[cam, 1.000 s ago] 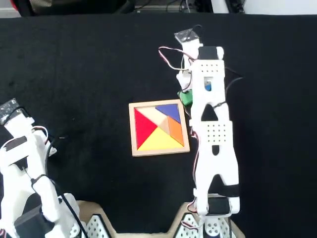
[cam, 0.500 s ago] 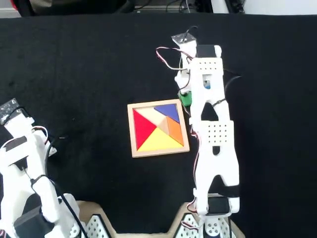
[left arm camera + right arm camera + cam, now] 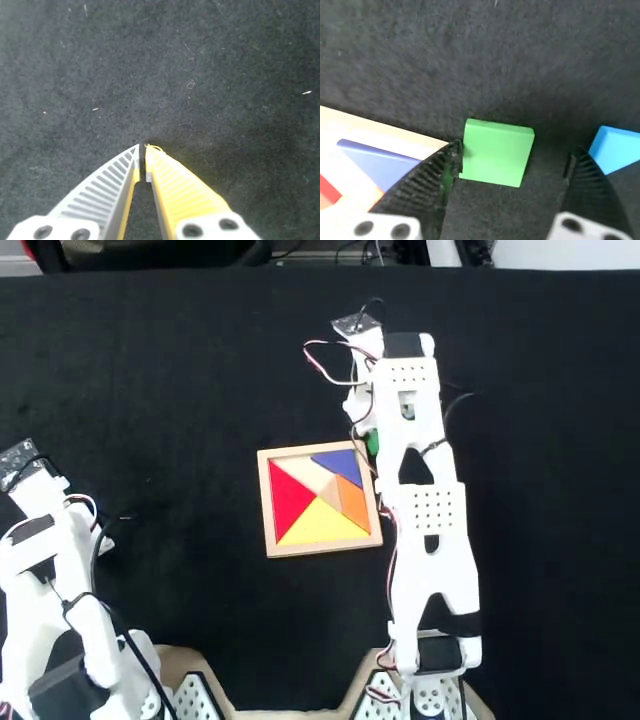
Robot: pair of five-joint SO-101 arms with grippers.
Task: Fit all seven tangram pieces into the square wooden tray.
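Note:
The square wooden tray (image 3: 267, 502) lies mid-table holding red, yellow, orange and dark blue pieces (image 3: 340, 464), with bare wood between them. A green square piece (image 3: 496, 152) lies on the cloth just off the tray's far right corner (image 3: 380, 133); in the high view only a sliver of it (image 3: 371, 443) shows beside the right arm. My right gripper (image 3: 509, 159) is open and straddles the green square, one finger against its tray-side edge. A light blue piece (image 3: 613, 148) lies just beyond the other finger. My left gripper (image 3: 143, 149) is shut over bare cloth at the table's left.
Black cloth covers the whole table (image 3: 160, 370). The right arm (image 3: 425, 530) stretches along the tray's right side. The left arm (image 3: 45, 570) sits folded at the near left edge. Cables and clutter line the far edge.
The right arm has swung slightly left toward the tray's far right corner, covering more of the green square. The tray and the left arm have stayed put.

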